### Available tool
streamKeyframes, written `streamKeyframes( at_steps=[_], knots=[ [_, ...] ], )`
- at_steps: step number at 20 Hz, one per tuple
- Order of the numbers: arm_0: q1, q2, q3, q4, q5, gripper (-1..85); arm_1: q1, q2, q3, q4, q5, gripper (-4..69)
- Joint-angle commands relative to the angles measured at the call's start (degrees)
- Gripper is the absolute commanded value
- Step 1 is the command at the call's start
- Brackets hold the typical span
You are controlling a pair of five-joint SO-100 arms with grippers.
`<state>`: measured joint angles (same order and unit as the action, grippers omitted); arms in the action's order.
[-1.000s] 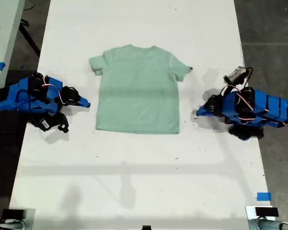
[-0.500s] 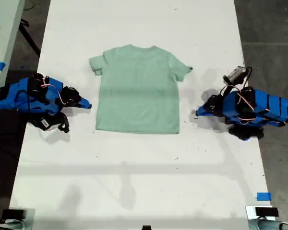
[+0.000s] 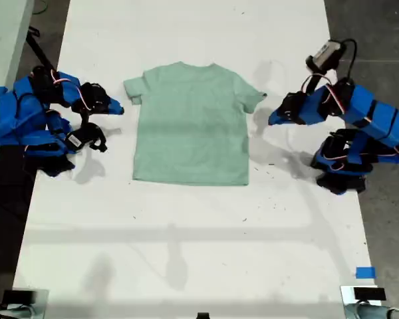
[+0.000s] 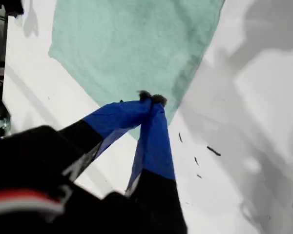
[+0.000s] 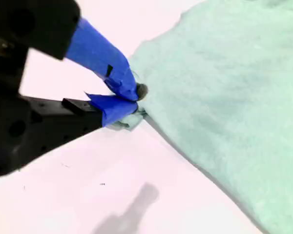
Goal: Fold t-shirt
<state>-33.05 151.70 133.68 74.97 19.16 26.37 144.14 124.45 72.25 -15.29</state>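
Note:
The pale mint-green t-shirt (image 3: 189, 126) lies flat and unfolded on the white table (image 3: 186, 252), with its collar toward the exterior view's top. My first gripper (image 3: 271, 121) is on the exterior view's right, raised off the table just beside one sleeve. Its jaws are shut and hold nothing. In the first wrist view my first gripper (image 4: 151, 97) points over the t-shirt (image 4: 132, 44) edge. My second gripper (image 3: 120, 108) is on the exterior view's left, shut, beside the other sleeve. In the second wrist view my second gripper (image 5: 136, 96) has its tips at the t-shirt (image 5: 224, 73) sleeve corner.
Dark floor runs along both long sides of the table in the exterior view. A blue tape mark (image 3: 364, 272) sits near the exterior view's lower right corner. Small black specks (image 3: 269, 166) dot the table near the first arm's base.
Both arms have lifted from their low resting pose and swung toward the exterior view's top, bringing their shut grippers up beside the shirt's sleeves. The shirt has not moved.

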Motion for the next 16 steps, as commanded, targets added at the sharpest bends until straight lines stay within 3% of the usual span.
streamKeyframes(
  at_steps=[1, 6, 10, 16],
  knots=[
    [-5.36, -7.91, -12.3, 2.81, 3.78, 0.0, 6.24, -6.42, -12.83, 2.81, -5.19, 0.1],
    [-13.36, -21.62, -28.65, 9.14, 10.63, 0.7, 15.47, -18.63, -29.09, 9.58, -12.83, 0.0],
    [-18.46, -27.77, -36.47, 13.36, 14.06, 14.2, 19.95, -28.13, -42.19, 15.91, -17.84, 0.4],
    [-21.88, -29.79, -38.5, 14.33, 18.11, 22.0, 22.85, -34.37, -50.19, 18.46, -22.76, 25.7]
  ],
)
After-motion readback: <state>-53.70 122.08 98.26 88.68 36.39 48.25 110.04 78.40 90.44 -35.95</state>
